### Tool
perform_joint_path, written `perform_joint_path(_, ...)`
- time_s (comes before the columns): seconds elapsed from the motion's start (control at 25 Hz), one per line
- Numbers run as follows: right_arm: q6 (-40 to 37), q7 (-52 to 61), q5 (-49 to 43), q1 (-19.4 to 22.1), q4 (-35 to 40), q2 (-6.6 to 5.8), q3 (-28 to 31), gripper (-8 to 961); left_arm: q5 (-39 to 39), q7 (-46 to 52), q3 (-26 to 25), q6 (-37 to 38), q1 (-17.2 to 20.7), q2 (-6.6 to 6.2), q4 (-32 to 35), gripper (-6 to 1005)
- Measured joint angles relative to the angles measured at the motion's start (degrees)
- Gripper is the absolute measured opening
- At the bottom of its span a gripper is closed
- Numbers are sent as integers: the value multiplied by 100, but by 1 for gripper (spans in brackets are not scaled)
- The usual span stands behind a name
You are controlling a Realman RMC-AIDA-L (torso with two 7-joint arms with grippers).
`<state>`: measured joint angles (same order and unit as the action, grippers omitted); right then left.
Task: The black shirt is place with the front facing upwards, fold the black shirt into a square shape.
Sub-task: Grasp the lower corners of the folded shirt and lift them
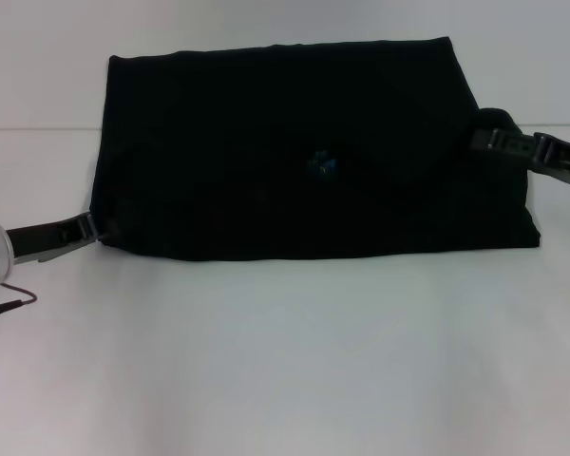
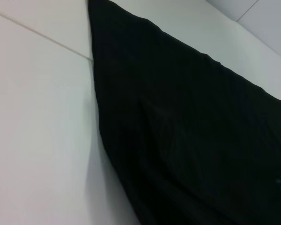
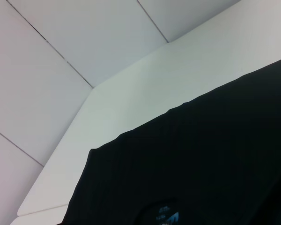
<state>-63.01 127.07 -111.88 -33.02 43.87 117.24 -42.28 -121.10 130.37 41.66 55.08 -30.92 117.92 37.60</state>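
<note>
Lying flat across the white table point(image 1: 285, 361), the black shirt point(image 1: 304, 157) is seen from the head camera as a wide dark slab, with its blue neck label point(image 1: 321, 165) near the middle. The left gripper point(image 1: 93, 228) is placed at the shirt's near left corner, the right gripper point(image 1: 483, 133) at its right edge; whether either is clenched cannot be told.

From the left wrist, the black shirt point(image 2: 187, 136) is shown spread over the table point(image 2: 37, 131).

From the right wrist, the shirt point(image 3: 196, 168) and label point(image 3: 166, 218) are seen against the table point(image 3: 145, 93).
</note>
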Motion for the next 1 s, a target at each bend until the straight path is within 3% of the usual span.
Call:
perform_joint_path(0.2, -171, 26, -62, 5, -1, -84, -41, 850, 50, 33, -30, 233, -14, -78, 35, 61)
perform_joint_path(0.28, -311, 105, -202, 0, -2, -176, -68, 850, 51, 88, -43, 308, -33, -116, 58, 61)
perform_joint_path(0.52, -911, 1089, -1137, -113, 53, -698, -68, 850, -1, 391, -83, 415, -133, -252, 58, 61)
perform_joint_path(0.68, -1073, 1742, -1876, -295, 45, -1032, -62, 850, -2, 412, -52, 416, -176, -253, 62, 61)
perform_joint_path(0.8, -1112, 1878, -2295, -471, 54, -1076, -39, 850, -16, 404, -37, 432, -204, -245, 60, 62)
perform_joint_path(1.0, -1031, 1871, -2832, -739, 21, -976, -69, 850, -46, 429, -37, 476, -209, -251, 58, 62)
